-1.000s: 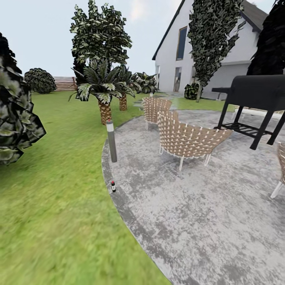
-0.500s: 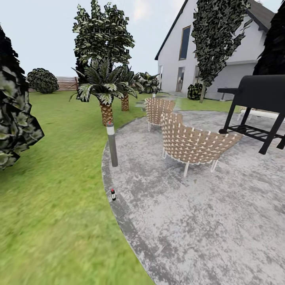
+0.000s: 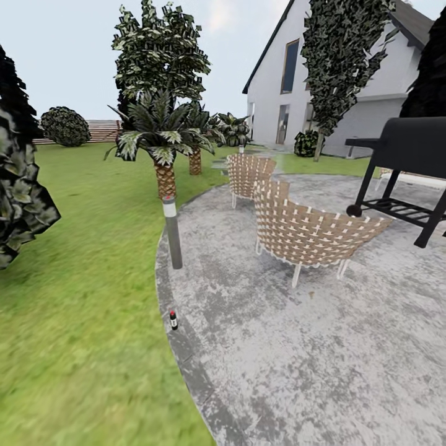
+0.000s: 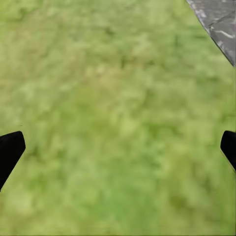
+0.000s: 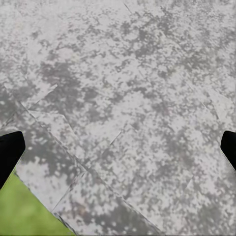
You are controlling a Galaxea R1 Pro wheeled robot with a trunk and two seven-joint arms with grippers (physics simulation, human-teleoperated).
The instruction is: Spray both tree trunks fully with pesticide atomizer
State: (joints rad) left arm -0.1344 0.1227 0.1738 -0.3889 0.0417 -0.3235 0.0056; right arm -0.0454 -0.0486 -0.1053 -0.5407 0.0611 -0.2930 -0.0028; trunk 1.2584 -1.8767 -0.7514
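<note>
Approaching the tiny dark pesticide atomizer (image 3: pixel 173 319) with its red tip, which stood upright on the kerb edge of the round grey speckled stone patio floor (image 3: pixel 297 365)

I judged the pickup not yet begun: the bottle sat well ahead of me, short of the tall grey bollard lamp (image 3: pixel 171 233), right where paving met green lawn (image 3: pixel 80 310). My left gripper (image 4: pixel 118 147) hung over grass with its dark fingertips (image 4: pixel 10 150) spread wide apart and nothing between them; my right gripper (image 5: pixel 118 147) hung just as wide over the mottled paving, so either could take the bottle. I reckoned the woven tan chairs (image 3: pixel 310 232) and black grill (image 3: pixel 409 167) stood safely aside
</note>
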